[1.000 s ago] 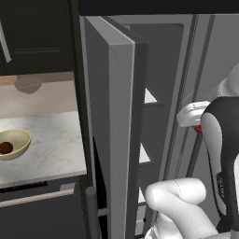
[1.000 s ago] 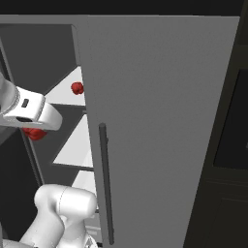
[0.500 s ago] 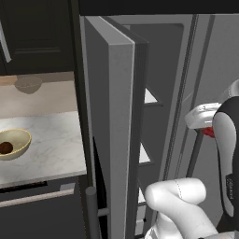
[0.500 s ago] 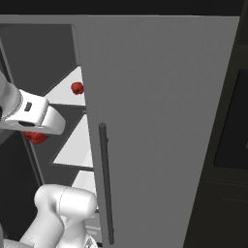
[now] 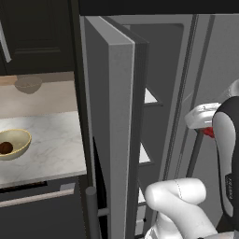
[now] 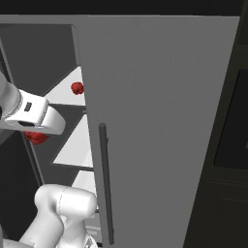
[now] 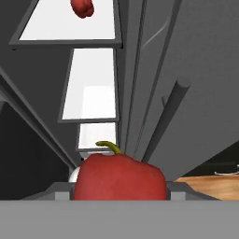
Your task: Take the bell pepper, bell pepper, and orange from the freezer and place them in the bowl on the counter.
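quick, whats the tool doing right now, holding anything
tool: closed on a red bell pepper, outside the freezer shelves.

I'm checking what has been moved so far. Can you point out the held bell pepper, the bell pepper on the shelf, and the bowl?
held bell pepper (image 7: 120, 176): hand view, middle of its red body.
shelf bell pepper (image 6: 77, 87): right base view, its centre.
bowl (image 5: 22, 137): left base view, pale-yellow rim.

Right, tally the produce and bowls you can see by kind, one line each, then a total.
Red bell peppers: 2, one on the upper freezer shelf, one held in the tool
Dark brown fruit: 1, lying in the yellow bowl
Bowls: 2, the yellow bowl and a grey-tan bowl
Total: 5
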